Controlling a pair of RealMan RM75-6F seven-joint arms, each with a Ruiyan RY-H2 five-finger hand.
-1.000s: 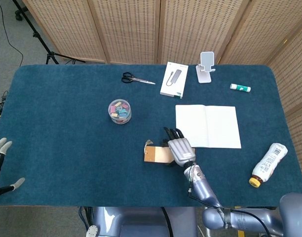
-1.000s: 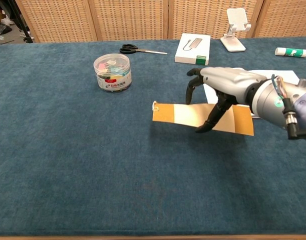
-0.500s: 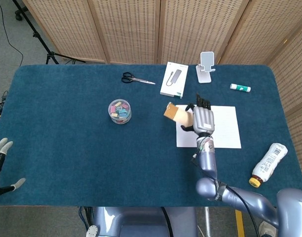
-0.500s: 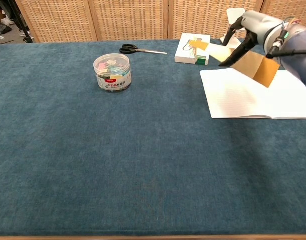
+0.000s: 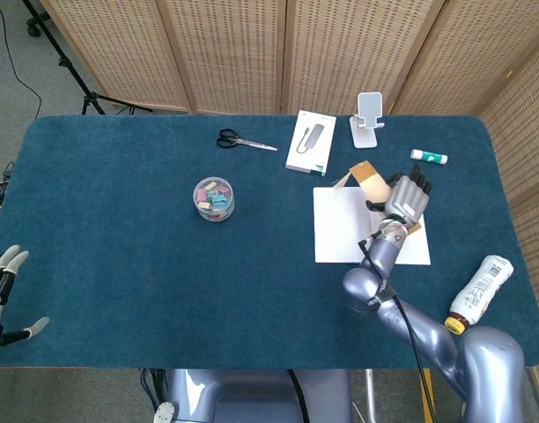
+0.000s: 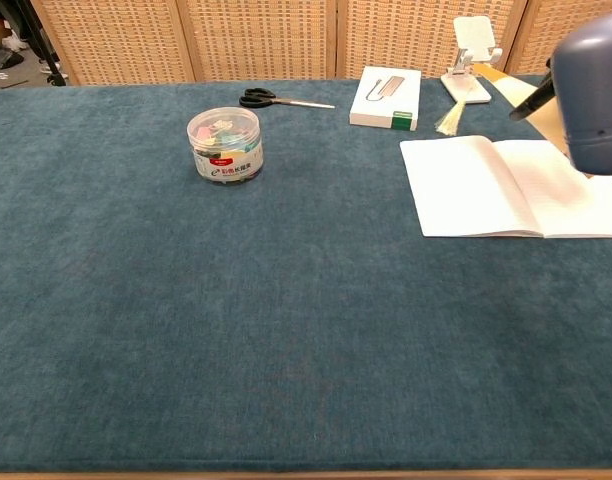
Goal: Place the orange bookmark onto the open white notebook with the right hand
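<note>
The open white notebook [image 5: 340, 231] [image 6: 481, 190] lies flat at the table's right. My right hand [image 5: 407, 201] [image 6: 592, 92] hovers above the notebook's upper right part and holds the orange bookmark [image 5: 369, 172] [image 6: 506, 80]. The bookmark sticks out to the upper left of the hand, clear of the page, and its pale tassel [image 5: 340, 181] [image 6: 448, 121] dangles near the notebook's top edge. The far end of the bookmark pokes out below the hand, beside the wrist. My left hand [image 5: 3, 284] rests at the table's front left corner with its fingers apart and nothing in them.
A clear jar of coloured clips [image 5: 214, 199] [image 6: 224, 144] stands mid-table. Scissors [image 5: 246, 141], a white box [image 5: 311, 142], a phone stand [image 5: 368, 120] and a glue stick [image 5: 428, 157] line the far side. A bottle [image 5: 481, 293] lies at the front right.
My right hand lifted the bookmark off the cloth left of the notebook and carried it up and to the right, now over the notebook's upper right. The left hand stayed put.
</note>
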